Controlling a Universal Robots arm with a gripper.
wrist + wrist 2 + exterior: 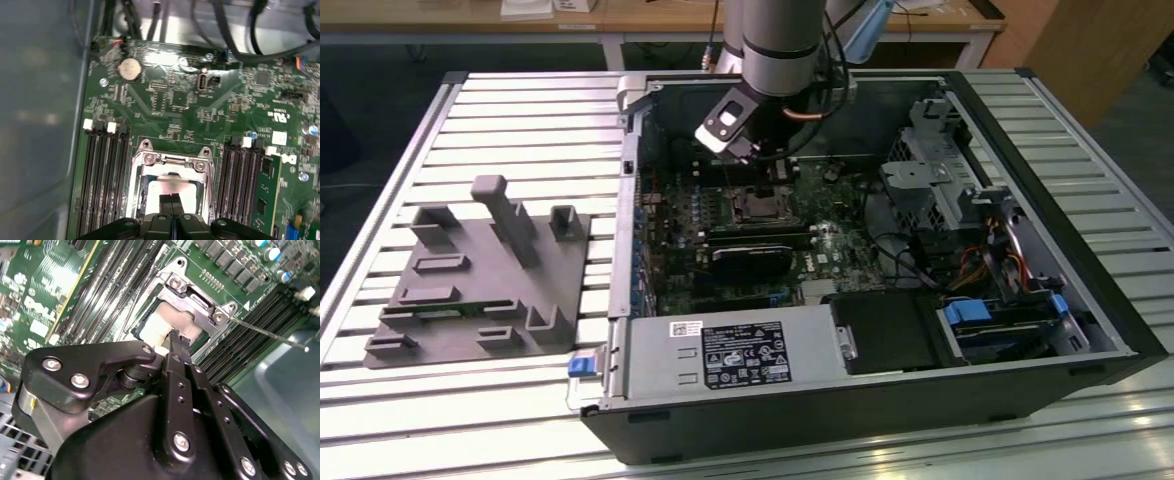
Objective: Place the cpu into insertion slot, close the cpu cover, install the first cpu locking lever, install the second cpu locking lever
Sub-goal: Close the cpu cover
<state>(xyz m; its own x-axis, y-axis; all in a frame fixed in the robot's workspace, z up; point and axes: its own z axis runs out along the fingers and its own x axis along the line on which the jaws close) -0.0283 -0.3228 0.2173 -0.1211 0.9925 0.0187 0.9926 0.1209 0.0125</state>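
Silver-grey, the cpu [152,192] is lying in the insertion slot [172,161] directly beneath your gripper [171,202], whose fingertips are pressing together with nothing between them, while the second wrist view is catching a thin locking lever [265,332] jutting away from that slot's corner.

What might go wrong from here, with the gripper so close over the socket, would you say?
The gripper, shut, hangs right over the cpu; a hard or off-centre push might scratch or tilt it. The thin lever rod juts out across the memory slots, so a sideways move could snag it.
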